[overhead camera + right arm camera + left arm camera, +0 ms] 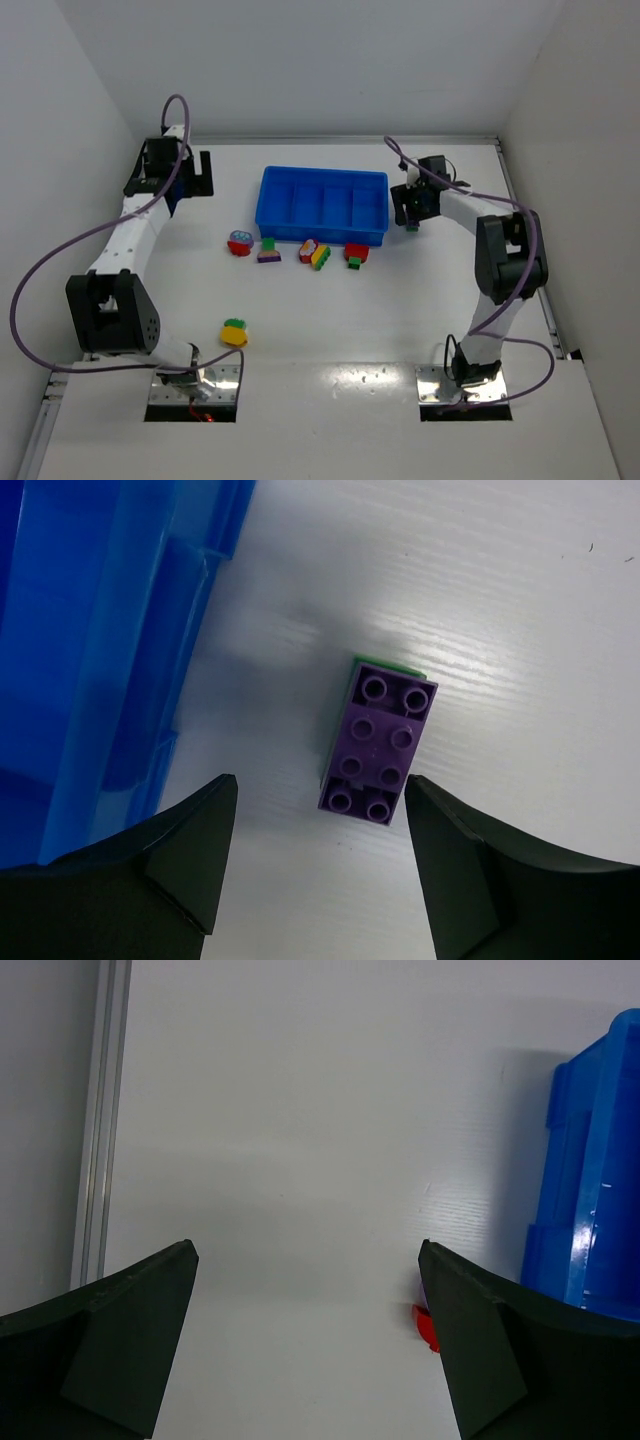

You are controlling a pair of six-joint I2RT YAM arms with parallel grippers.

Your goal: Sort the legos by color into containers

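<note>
The blue tray with its containers side by side stands mid-table. In front of it lie several legos: a red piece, green-purple, red-yellow and red-green. A yellow-green one lies nearer the left base. A purple brick stacked on a green one lies on the table right of the tray wall. My right gripper hovers over it, open, with the brick just ahead of the fingertips. My left gripper is open and empty left of the tray.
White walls enclose the table on three sides. A metal rail runs along the table's left edge. In the left wrist view, a sliver of a red lego shows beside the right finger, with the tray's end wall behind it.
</note>
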